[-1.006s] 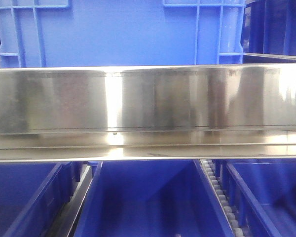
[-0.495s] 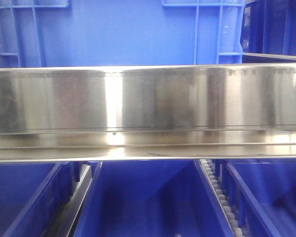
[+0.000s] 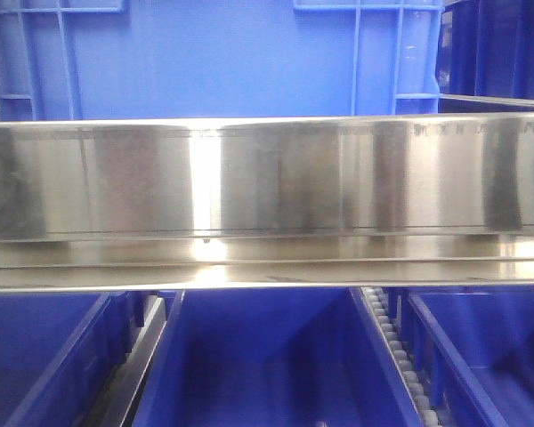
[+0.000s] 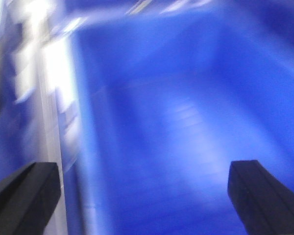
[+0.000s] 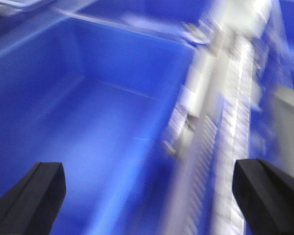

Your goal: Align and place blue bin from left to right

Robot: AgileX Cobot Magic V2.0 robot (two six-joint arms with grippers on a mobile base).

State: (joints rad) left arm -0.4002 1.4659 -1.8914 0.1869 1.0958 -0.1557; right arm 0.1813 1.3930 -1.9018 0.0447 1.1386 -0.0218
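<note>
We see a bin (image 3: 214, 58) above the rail (image 3: 267, 178), with lower bins (image 3: 258, 356) beneath it. Our left tool (image 4: 144, 196) and right tool (image 5: 149, 196) both spread wide, empty, over blurred blue plastic.

Steel shelf beam (image 3: 267, 178) spans view; roller track (image 3: 393, 342) below right.

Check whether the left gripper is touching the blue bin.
Cannot tell. In the blurred left wrist view, the open left gripper hangs over the blue bin, but neither gap nor contact shows.
</note>
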